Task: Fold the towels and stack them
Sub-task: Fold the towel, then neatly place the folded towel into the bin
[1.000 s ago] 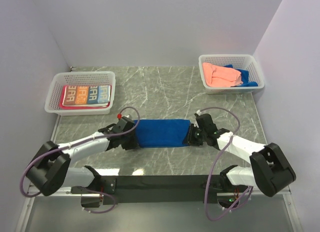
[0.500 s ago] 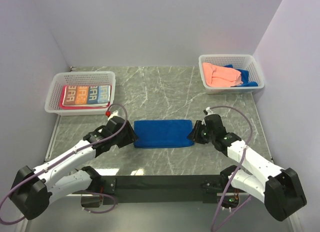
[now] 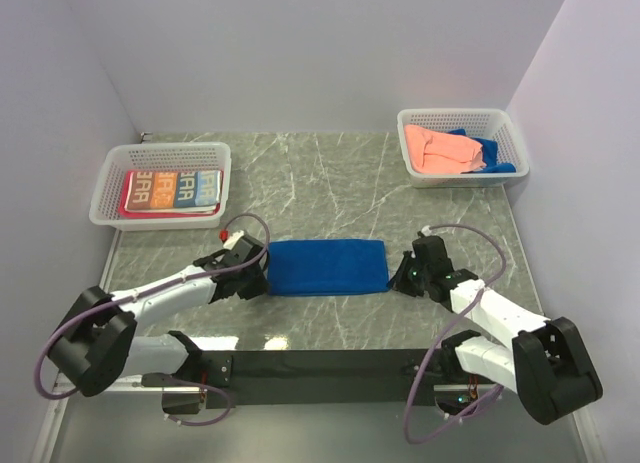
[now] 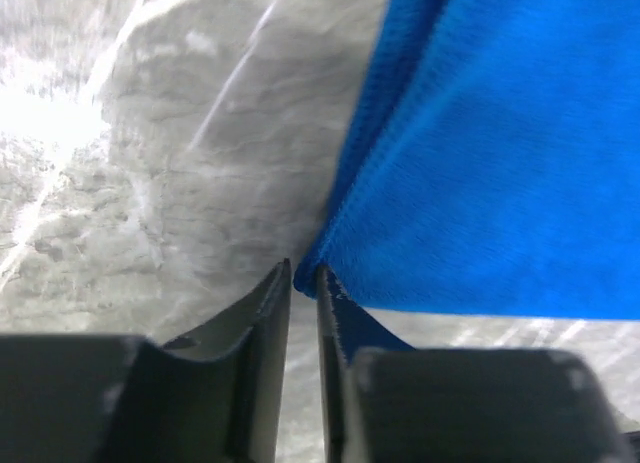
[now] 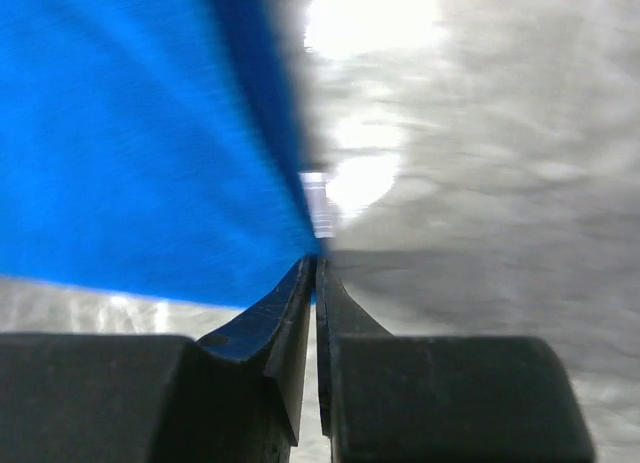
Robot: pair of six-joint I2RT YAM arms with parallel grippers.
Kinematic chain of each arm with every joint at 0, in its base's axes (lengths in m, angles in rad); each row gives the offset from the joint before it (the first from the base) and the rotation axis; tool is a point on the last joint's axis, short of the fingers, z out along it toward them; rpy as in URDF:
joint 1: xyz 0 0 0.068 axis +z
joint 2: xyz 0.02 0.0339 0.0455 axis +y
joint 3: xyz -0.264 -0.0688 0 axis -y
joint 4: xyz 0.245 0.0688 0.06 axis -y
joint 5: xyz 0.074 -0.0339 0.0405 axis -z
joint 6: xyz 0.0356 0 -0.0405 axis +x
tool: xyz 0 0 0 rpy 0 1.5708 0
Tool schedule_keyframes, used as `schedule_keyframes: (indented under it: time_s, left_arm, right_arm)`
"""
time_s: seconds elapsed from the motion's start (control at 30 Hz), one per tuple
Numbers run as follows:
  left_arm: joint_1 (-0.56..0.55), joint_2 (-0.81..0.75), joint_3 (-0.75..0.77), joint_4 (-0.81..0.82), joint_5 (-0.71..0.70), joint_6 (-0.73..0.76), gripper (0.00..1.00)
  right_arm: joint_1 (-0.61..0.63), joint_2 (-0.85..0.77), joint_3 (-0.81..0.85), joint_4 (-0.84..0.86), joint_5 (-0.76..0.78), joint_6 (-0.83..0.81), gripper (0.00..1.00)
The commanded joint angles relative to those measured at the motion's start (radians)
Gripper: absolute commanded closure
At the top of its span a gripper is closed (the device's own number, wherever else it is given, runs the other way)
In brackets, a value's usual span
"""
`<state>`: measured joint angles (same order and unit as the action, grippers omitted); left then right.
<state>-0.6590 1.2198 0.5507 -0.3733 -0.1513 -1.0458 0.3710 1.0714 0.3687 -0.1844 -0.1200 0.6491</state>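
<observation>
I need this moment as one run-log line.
blue towel: folded, lying flat | left claw: nearly shut at left edge | right claw: nearly shut at right edge | grip: unclear

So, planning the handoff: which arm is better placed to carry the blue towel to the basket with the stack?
Left, probably: the left arm has its jaws at the blue towel's left end and the stack basket stands on that side; the right arm is farther.
</observation>
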Motion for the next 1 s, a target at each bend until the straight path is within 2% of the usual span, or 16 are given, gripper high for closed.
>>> schedule_keyframes:
  time_s: [0.0,0.13,0.23,0.3,0.33,0.37,0.5,0.53,0.6,0.63,0.67,0.73,0.77,0.8,0.9,0.97]
  left_arm:
    - [-0.002,0.029,-0.035,0.045,0.013,-0.023,0.79]
    - [-0.002,0.004,-0.097,0.036,0.032,-0.052,0.82]
    - [-0.002,-0.049,-0.115,0.014,0.039,-0.059,0.78]
    - [-0.002,-0.103,-0.112,-0.009,0.035,-0.057,0.67]
    - [-0.002,-0.121,-0.101,-0.038,0.029,-0.056,0.59]
    - [-0.004,-0.143,-0.094,-0.051,0.027,-0.054,0.55]
    - [-0.001,-0.235,-0.011,-0.131,0.001,-0.030,0.34]
    - [0.001,-0.246,0.004,-0.144,-0.014,-0.023,0.24]
    - [0.021,-0.259,0.053,-0.180,-0.028,0.009,0.16]
    - [0.035,-0.259,0.070,-0.190,-0.033,0.024,0.06]
    - [0.056,-0.258,0.086,-0.208,-0.039,0.042,0.03]
    - [0.151,-0.250,0.121,-0.217,-0.027,0.117,0.00]
    - [0.194,-0.247,0.130,-0.219,-0.015,0.147,0.00]
    - [0.284,-0.246,0.147,-0.217,0.025,0.208,0.01]
    - [0.450,-0.237,0.187,-0.216,0.094,0.320,0.01]
    - [0.505,-0.232,0.202,-0.214,0.098,0.366,0.01]
  right_arm:
    - [-0.058,0.009,-0.030,0.025,0.005,0.018,0.90]
    - [-0.107,0.001,-0.045,0.014,0.005,0.021,0.91]
    - [-0.119,-0.020,-0.037,0.002,0.017,0.021,0.91]
    - [-0.118,-0.039,-0.014,-0.019,0.023,0.004,0.91]
    - [-0.118,-0.063,-0.004,-0.030,0.020,-0.015,0.91]
    - [-0.116,-0.074,0.021,-0.039,0.016,-0.031,0.90]
    - [-0.051,-0.136,0.122,-0.130,0.034,-0.126,0.83]
    - [0.012,-0.139,0.175,-0.145,0.046,-0.161,0.79]
    - [0.089,-0.122,0.231,-0.183,0.085,-0.192,0.59]
    - [0.158,-0.108,0.284,-0.191,0.089,-0.215,0.51]
    - [0.198,-0.090,0.309,-0.194,0.085,-0.221,0.42]
    - [0.262,-0.019,0.351,-0.184,0.083,-0.232,0.38]
    - [0.338,0.010,0.390,-0.170,0.085,-0.239,0.35]
    - [0.377,0.078,0.413,-0.158,0.104,-0.249,0.35]
    - [0.538,0.253,0.538,-0.173,0.141,-0.304,0.32]
    - [0.638,0.350,0.659,-0.194,0.163,-0.367,0.31]
